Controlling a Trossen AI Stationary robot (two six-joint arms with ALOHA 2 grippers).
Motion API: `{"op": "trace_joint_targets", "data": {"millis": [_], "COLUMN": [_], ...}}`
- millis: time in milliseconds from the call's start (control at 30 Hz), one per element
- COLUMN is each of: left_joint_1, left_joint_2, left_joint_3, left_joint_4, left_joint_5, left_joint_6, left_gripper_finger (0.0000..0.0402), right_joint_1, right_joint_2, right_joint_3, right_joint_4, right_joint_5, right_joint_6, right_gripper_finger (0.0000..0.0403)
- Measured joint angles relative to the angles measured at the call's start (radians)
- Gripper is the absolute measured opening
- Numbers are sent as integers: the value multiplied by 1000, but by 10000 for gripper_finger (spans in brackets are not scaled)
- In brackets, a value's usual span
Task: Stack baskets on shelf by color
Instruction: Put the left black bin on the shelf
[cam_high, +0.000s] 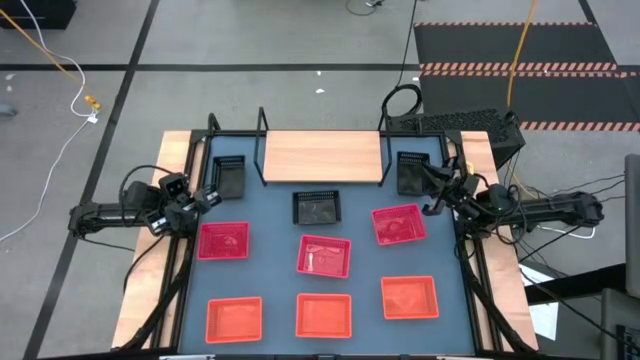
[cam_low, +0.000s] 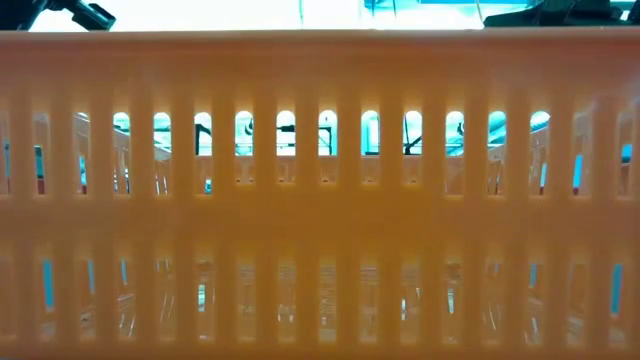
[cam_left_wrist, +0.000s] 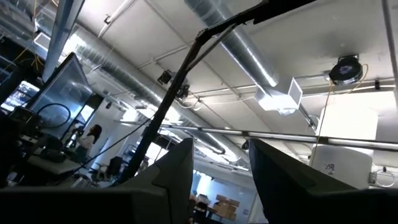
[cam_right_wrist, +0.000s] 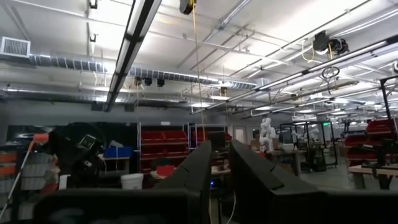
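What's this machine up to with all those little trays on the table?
Nothing is being handled right now. At the table's sides, the left arm is moving and the right arm waits, the left pincer and right pincer empty. Nine baskets lie spread on the blue table: three black, three pinkish-red, three orange-red. The wooden shelf at the back holds none.

Even overhead light, ceiling strip lamps (cam_right_wrist: 134, 37) glaring, near basket (cam_low: 320, 200) blurred, backlit

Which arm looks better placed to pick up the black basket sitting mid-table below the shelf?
Roughly even; neither clearly. The black basket lies midway between the left gripper and right gripper, both empty at the table's sides.
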Motion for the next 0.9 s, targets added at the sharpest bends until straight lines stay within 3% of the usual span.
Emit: {"op": "trace_joint_targets", "data": {"millis": [100, 267, 433, 533, 600, 800, 900], "left_joint_1": [5, 16, 25, 23, 17, -10, -17], "left_joint_2": [0, 0, 0, 0, 0, 0, 0], "left_joint_3": [0, 1, 0, 0, 0, 0, 0], "left_joint_4": [5, -102, -286, -311, -319, -317, -311], "left_joint_5": [-97, -150, -157, -133, -54, 327, 435], "left_joint_6": [120, 543, 654, 750, 799, 952, 981], "left_gripper_finger": [157, 157, 157, 157, 157, 157, 157], "right_joint_1": [-9, -48, -71, -71, -71, -71, -71], "right_joint_2": [20, 45, 68, 83, 91, 105, 111], "right_joint_3": [0, 11, 39, 44, 48, 50, 51], "right_joint_4": [25, 78, 100, 108, 109, 119, 134], "right_joint_5": [4, 1, -29, -80, -83, -81, -81], "right_joint_6": [-22, -44, -45, -39, -19, 6, 9], "right_gripper_finger": [50, 50, 50, 50, 50, 50, 50]}}
